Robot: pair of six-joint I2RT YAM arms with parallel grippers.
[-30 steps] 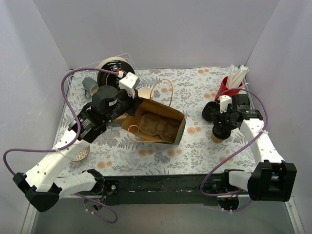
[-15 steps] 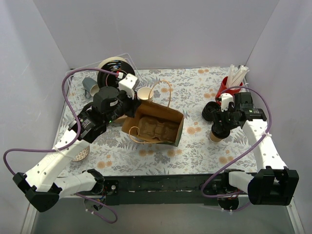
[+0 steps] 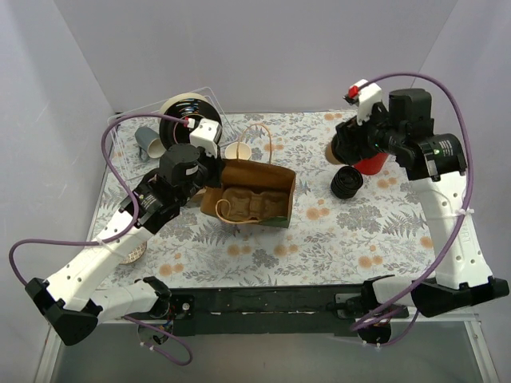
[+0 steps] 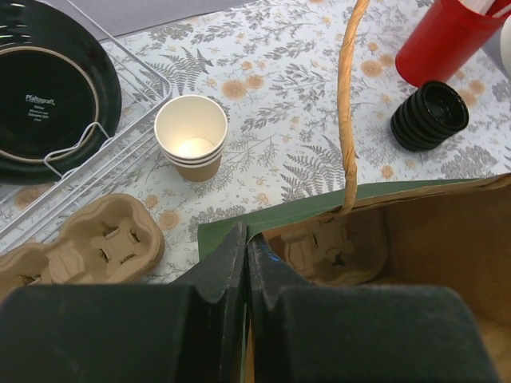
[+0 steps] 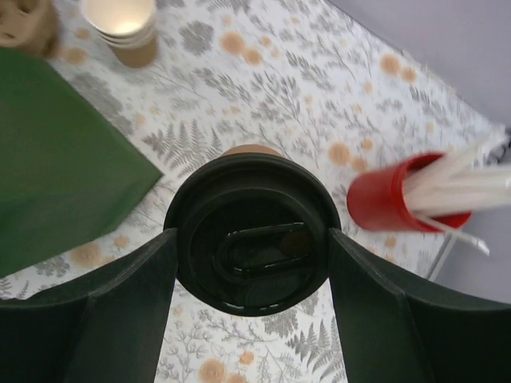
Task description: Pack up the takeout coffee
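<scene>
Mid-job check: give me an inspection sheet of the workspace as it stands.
Surface: floral tablecloth, no spills seen.
Job's things: takeout coffee lidded, held above the table; paper bag open, cup carrier inside.
Clutter: lidless cups, black lids, red holder of straws, spare cup carrier, dish rack with black plate.
Grippers: left tool shut on the bag's rim; right tool shut on the coffee.
Cables: purple cables loop off both arms.
Surroundings: plain walls; nothing else seen.

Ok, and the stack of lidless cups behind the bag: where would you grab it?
Probably by the tan side wall just under the rim of the stack of lidless cups, coming down from above, jaws straddling it. It stands upright, round, mouth open; the wire rack crowds a sideways approach.
</scene>
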